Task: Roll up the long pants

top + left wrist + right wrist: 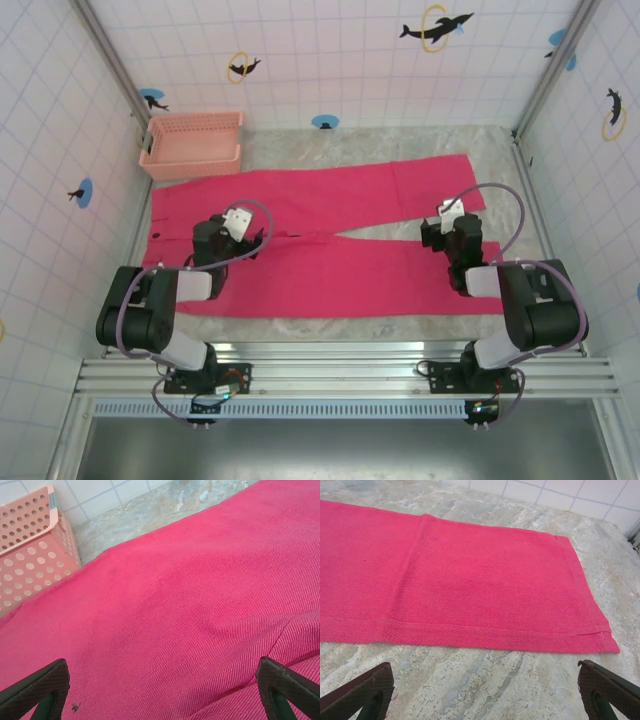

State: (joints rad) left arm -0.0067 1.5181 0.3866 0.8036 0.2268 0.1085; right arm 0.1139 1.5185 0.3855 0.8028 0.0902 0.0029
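Likely soft, light and limp, the long pants [330, 195] want pinching at a hem; your left hand [238, 228] and right hand [447, 218] gape wide, empty.

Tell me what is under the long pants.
The long pants lie spread flat on the grey marbled table, which shows around their edges. Anything beneath the cloth itself is covered and cannot be seen.
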